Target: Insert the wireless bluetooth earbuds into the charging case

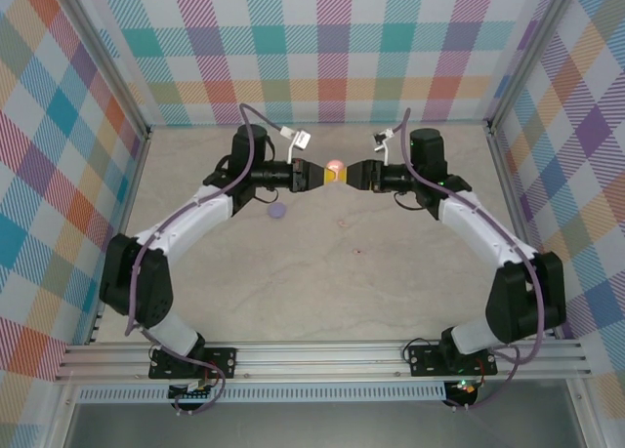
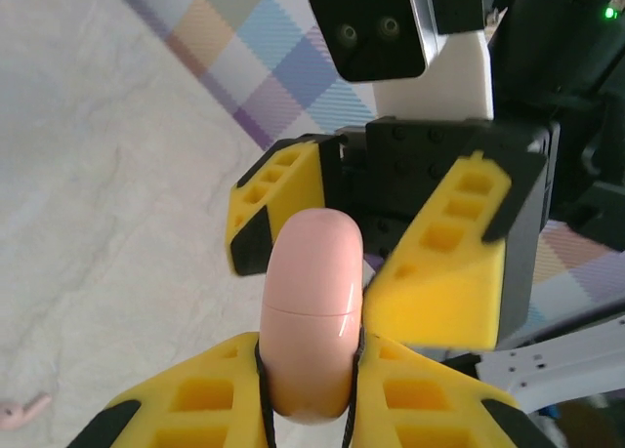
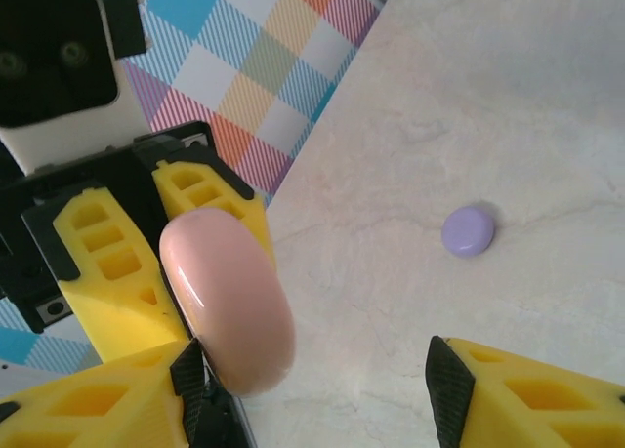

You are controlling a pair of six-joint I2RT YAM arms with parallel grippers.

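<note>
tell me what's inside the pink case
The pink case is closed along its seam and pinched in the left gripper, so whatever is inside is hidden. One pink earbud lies loose on the table, outside it.

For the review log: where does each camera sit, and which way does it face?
Top external: above and behind the bases, looking down on the table; both arms whole.
Left wrist: along the left end effector, shut on the pink case, facing the open right end effector.
Right wrist: the opposite way, over its own fingers; purple case beyond.
Shared: both wrist views show the pink case.
</note>
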